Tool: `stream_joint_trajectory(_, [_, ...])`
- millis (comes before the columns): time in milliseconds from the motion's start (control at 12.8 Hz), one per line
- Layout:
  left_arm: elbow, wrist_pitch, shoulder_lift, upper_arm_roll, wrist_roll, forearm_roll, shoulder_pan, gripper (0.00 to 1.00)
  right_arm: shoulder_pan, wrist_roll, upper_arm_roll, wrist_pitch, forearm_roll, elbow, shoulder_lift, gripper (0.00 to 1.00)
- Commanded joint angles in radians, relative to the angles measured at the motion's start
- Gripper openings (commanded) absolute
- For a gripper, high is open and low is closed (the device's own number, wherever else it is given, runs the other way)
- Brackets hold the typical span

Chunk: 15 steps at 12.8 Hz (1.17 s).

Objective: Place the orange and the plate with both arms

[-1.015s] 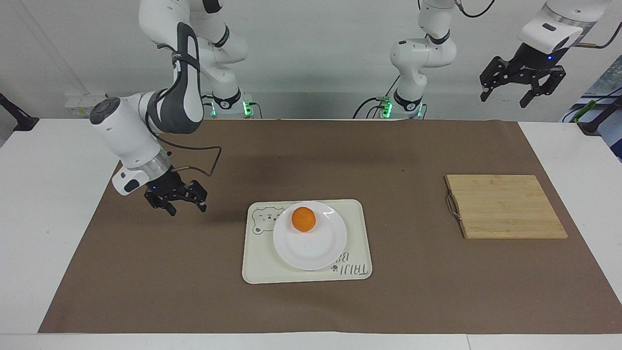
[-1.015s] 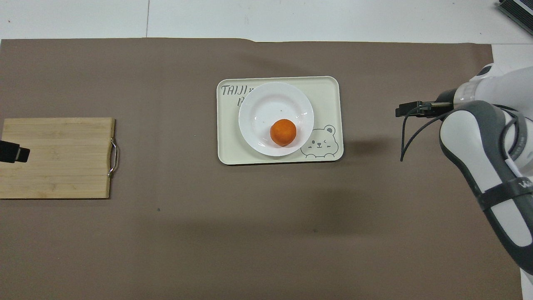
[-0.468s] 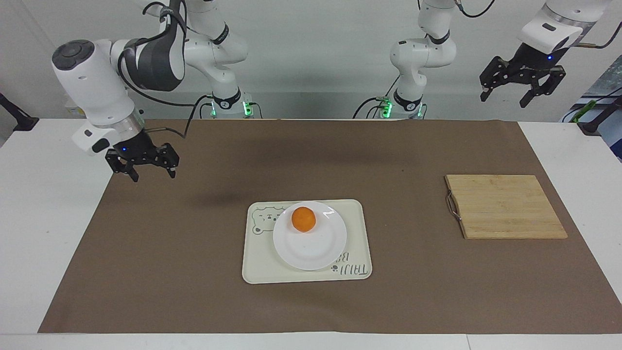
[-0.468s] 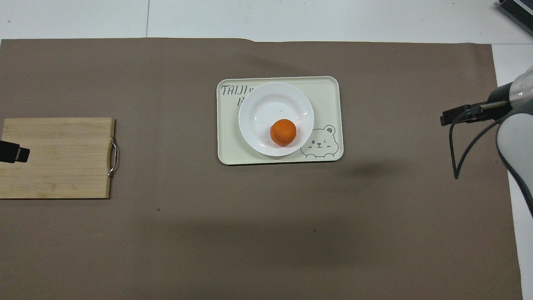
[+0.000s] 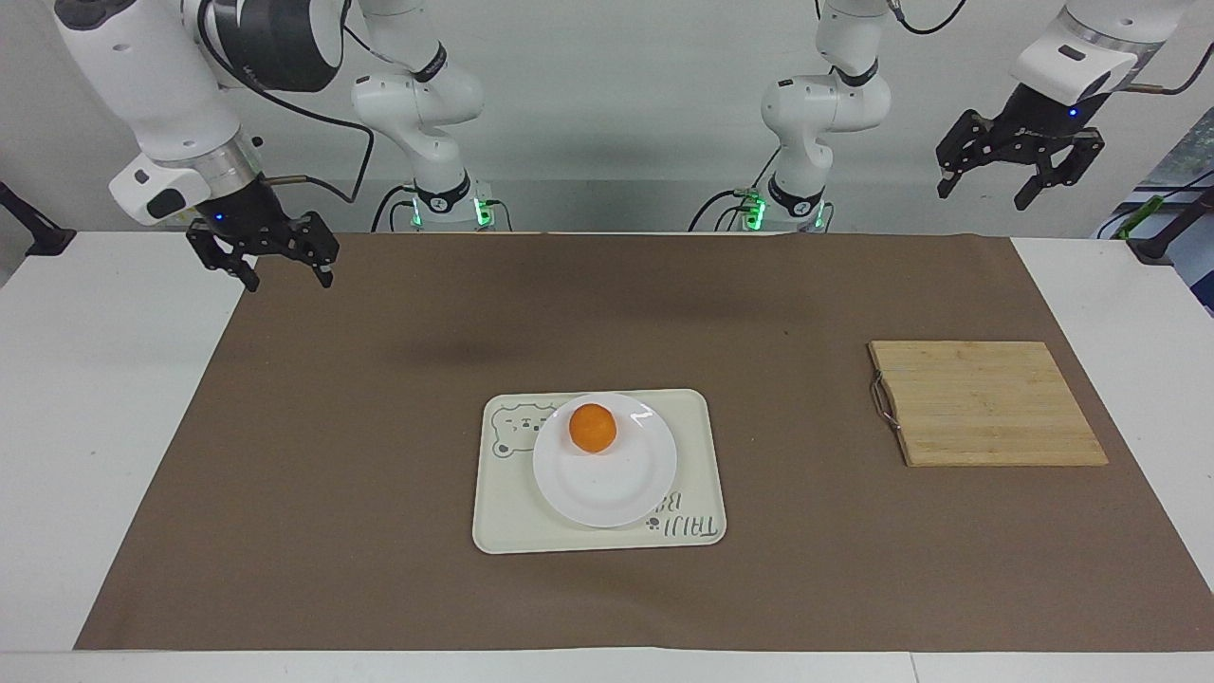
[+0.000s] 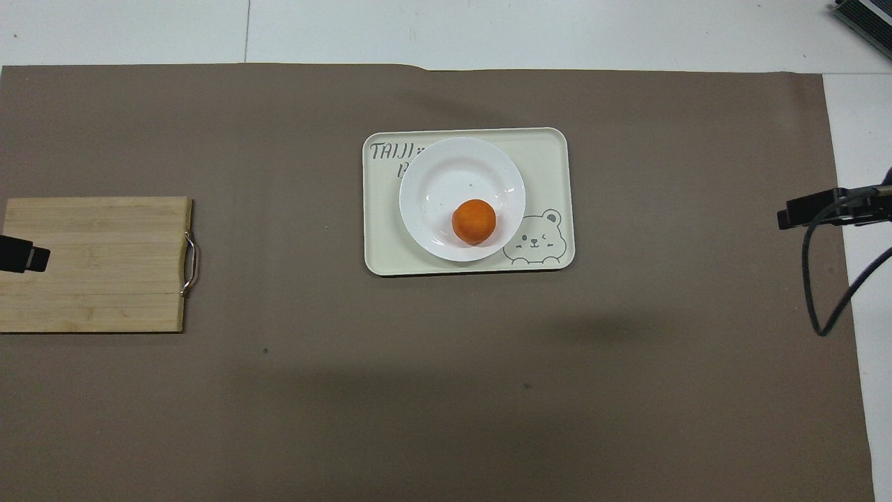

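both our grippers are up in the air with fingers spread and nothing in them. going left to right across the facing view, our right gripper (image 5: 278,267) hangs over the brown mat's (image 5: 379,531) edge at the right arm's end of the table. next comes the cream tray (image 5: 697,455) mid-mat, carrying the plate (image 5: 607,489), and the orange (image 5: 593,428) sits on the plate, on the part nearer to us. we judge the plate stiff, glossy, slippery and breakable, best pinched at its raised rim; the orange looks light and firm but apt to roll, so we would take it across its middle. then the wooden cutting board (image 5: 986,403), and our left gripper (image 5: 1022,180) waiting high past that end. compared with a second ago, our right gripper has risen and pulled back from beside the tray; plate, orange and left gripper have not moved.
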Motion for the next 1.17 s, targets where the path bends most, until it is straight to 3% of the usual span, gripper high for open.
stream_joint_trajectory(0, [-0.025, -0.003, -0.024, -0.008, 0.001, 0.001, 0.012, 1.0, -0.038, 0.03, 0.034, -0.02, -0.03, 0.014, 0.003, 1.0])
stream_joint_trajectory(234, [-0.023, -0.003, -0.022, -0.006, -0.014, 0.003, 0.015, 1.0, -0.194, 0.033, 0.196, -0.032, -0.033, 0.044, 0.009, 1.0])
stream_joint_trajectory(390, [-0.023, -0.003, -0.022, -0.008, -0.078, 0.001, 0.014, 1.0, -0.245, 0.064, 0.252, -0.09, -0.033, 0.075, 0.007, 1.0])
stream_joint_trajectory(1093, [-0.025, -0.026, -0.024, -0.009, -0.097, -0.005, 0.009, 1.0, -0.238, 0.073, 0.244, -0.118, -0.028, 0.075, -0.023, 1.0])
